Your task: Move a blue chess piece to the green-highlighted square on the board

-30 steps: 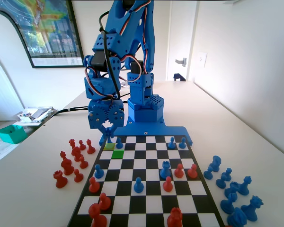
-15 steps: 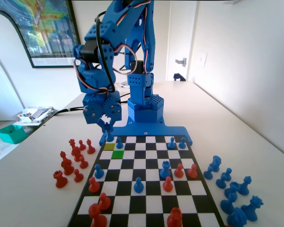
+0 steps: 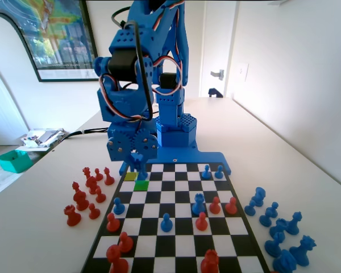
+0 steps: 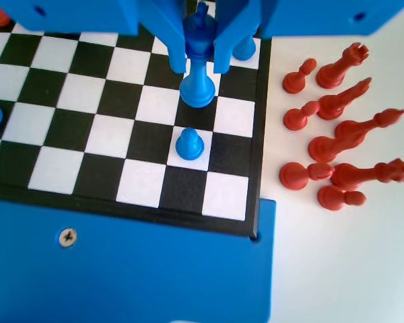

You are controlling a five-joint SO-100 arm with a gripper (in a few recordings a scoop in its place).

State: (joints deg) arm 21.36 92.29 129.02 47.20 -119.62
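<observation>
Gripper: gripper (image 3: 138, 161) (image 4: 200, 67) is low over the board's far left corner in the fixed view, just in front of the arm's base.
Fingers: fingers (image 4: 172, 33) are closed on the upper part of the blue chess piece, one on each side of its neck.
Blue chess piece: blue chess piece (image 4: 197, 91) is a tall piece with a collar and a cross-like top. It is upright, at the top middle of the wrist view. Whether its base touches the board cannot be told.
Blue pawn: blue pawn (image 4: 189, 144) (image 3: 142, 172) stands on a white square at 6 o'clock of the held piece in the wrist view, apart from it.
Green-highlighted square: green-highlighted square (image 3: 141, 185) lies at 6 o'clock of the blue pawn in the fixed view, and its surface is bare there.
Yellow-olive square: yellow-olive square (image 3: 131, 176) meets the green one corner to corner, at 10 o'clock of it.
Board: board (image 3: 184, 245) (image 4: 94, 134) is a black-and-white check carrying scattered blue and red pieces.
Red pieces: red pieces (image 4: 337, 148) (image 3: 88, 193) are grouped on the tabletop (image 3: 34, 227) at 3 o'clock of the board in the wrist view. They stand upright.
Spare blue pieces: spare blue pieces (image 3: 278, 227) stand off the board at 3 o'clock in the fixed view.
</observation>
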